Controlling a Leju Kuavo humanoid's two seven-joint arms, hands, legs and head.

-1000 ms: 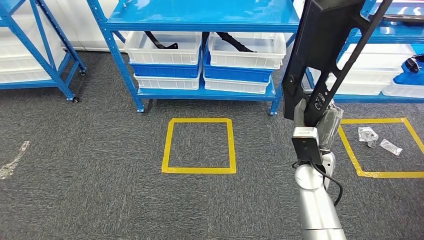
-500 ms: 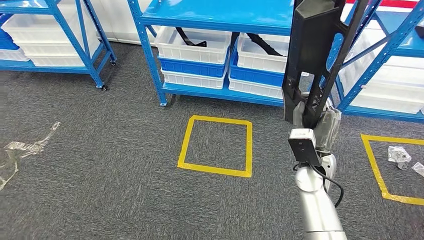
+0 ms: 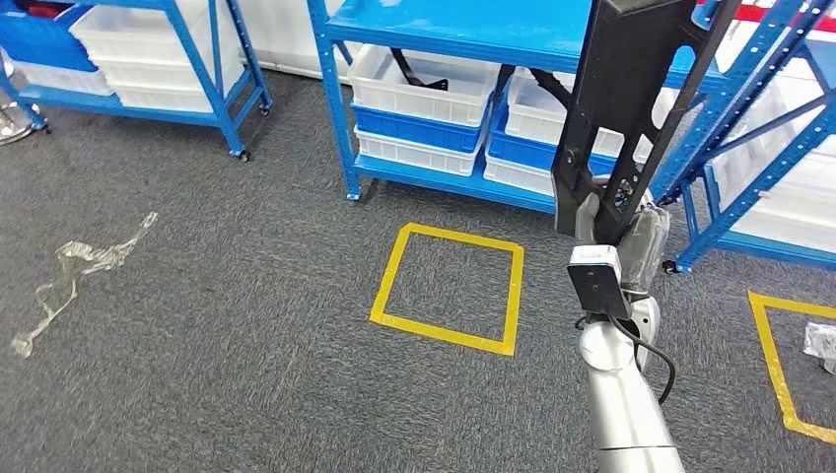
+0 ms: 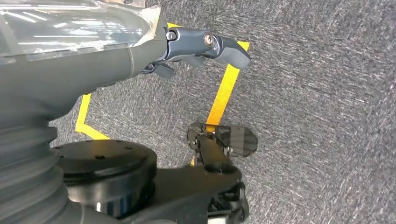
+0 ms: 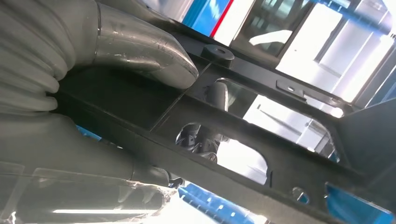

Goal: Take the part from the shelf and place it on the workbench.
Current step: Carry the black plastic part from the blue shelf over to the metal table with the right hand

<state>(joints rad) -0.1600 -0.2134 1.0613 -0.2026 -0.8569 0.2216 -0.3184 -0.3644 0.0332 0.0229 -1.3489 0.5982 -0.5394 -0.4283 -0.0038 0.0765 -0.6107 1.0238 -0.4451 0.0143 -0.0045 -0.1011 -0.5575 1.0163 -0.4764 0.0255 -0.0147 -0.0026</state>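
Head view: even, bright overhead light, sharp focus, soft short shadows under the blue shelf; mild glare on its top and slight bowing of straight lines near the edges. Left wrist view: carpet crisp, near robot hand soft, reflections on its clear wrap. Right wrist view: strongly backlit, windows blown out white, black part near-silhouette, close surfaces blurred.
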